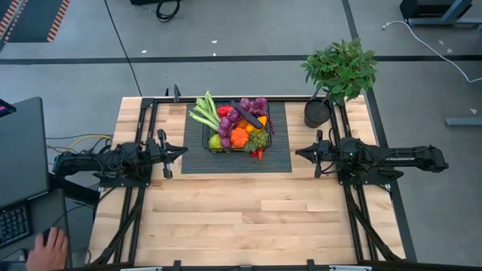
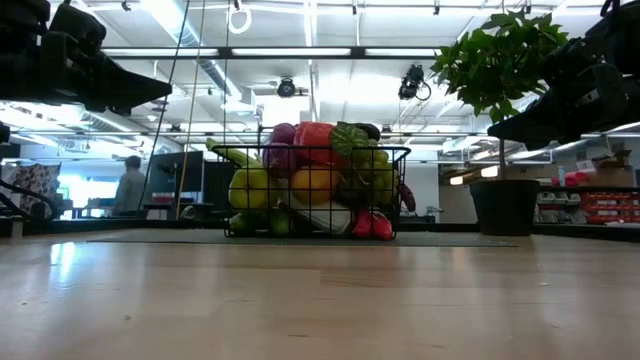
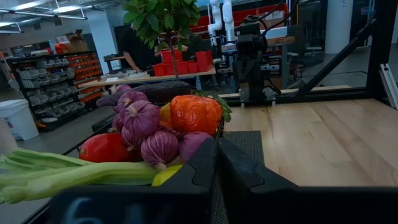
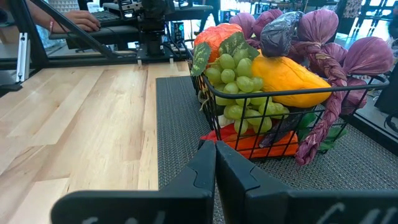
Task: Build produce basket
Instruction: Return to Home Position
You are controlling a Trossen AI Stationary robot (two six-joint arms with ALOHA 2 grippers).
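The black wire basket (image 1: 235, 129) stands on a dark grey mat (image 1: 282, 158) at the table's far middle. It is heaped with produce (image 1: 239, 124): a green leek (image 3: 56, 174), purple onions (image 3: 149, 134), an orange pepper (image 3: 194, 114), green grapes (image 4: 239, 78), a yellow fruit (image 4: 292, 79), an eggplant (image 1: 247, 114). A red piece (image 1: 258, 154) lies on the mat by the basket's near side. My left gripper (image 1: 184, 151) is shut, left of the basket, touching nothing. My right gripper (image 1: 297, 153) is shut, right of the basket, touching nothing.
A leafy potted plant (image 1: 337, 75) stands at the table's far right corner, behind my right arm. The near half of the wooden table (image 1: 248, 218) is bare. A person's hand (image 1: 49, 248) rests at a desk off the table's left. People show in the room beyond.
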